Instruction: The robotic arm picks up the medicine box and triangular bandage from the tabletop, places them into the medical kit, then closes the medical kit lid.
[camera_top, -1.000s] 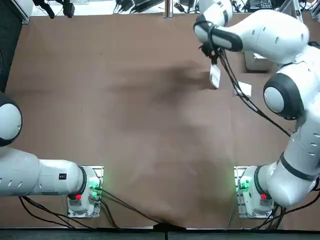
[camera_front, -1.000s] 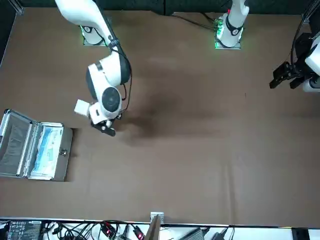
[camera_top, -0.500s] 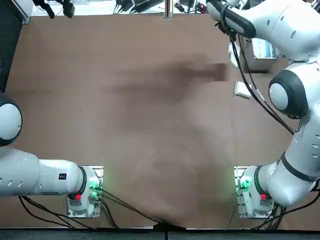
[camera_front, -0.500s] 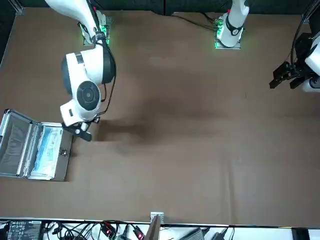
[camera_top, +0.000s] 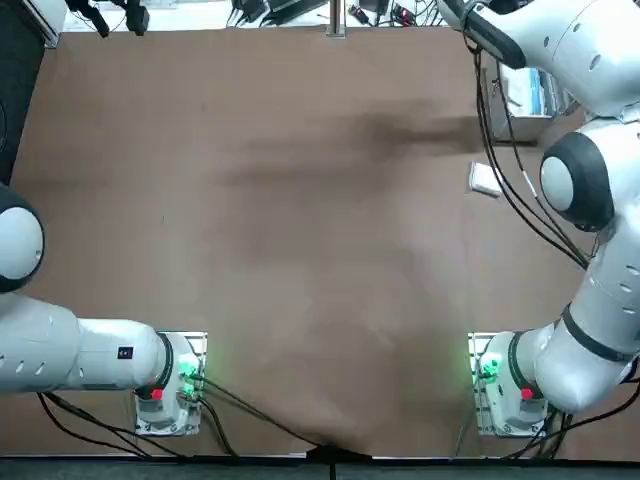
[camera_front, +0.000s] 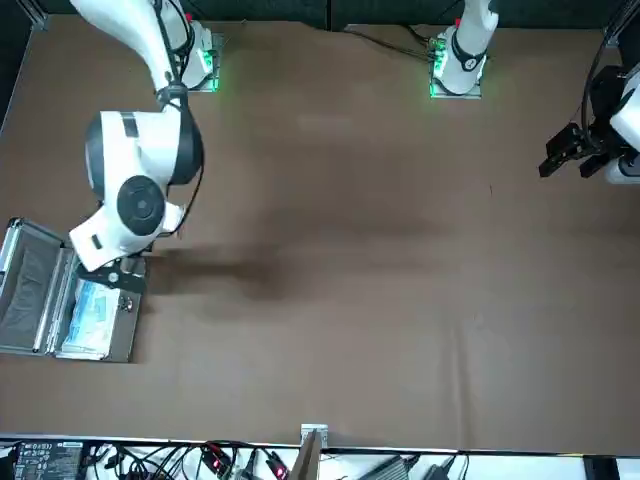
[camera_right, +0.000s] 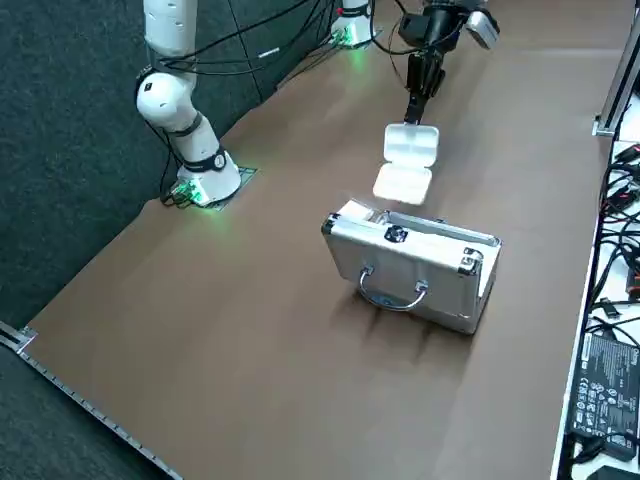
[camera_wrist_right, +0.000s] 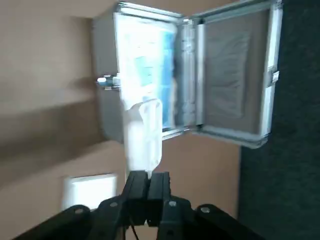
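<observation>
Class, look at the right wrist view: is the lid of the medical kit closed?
No, the medical kit lid stands swung open beside the medical kit, whose packed inside shows.

Right side view. The black claw of the right arm gripped the open white plastic box by its upper end; the box hung just beyond the silver aluminium case on the brown desk. The case stood open, its silver metal lid raised, the curved metal handle facing the camera. Behind one corner, a small flat white box was partly hidden.
</observation>
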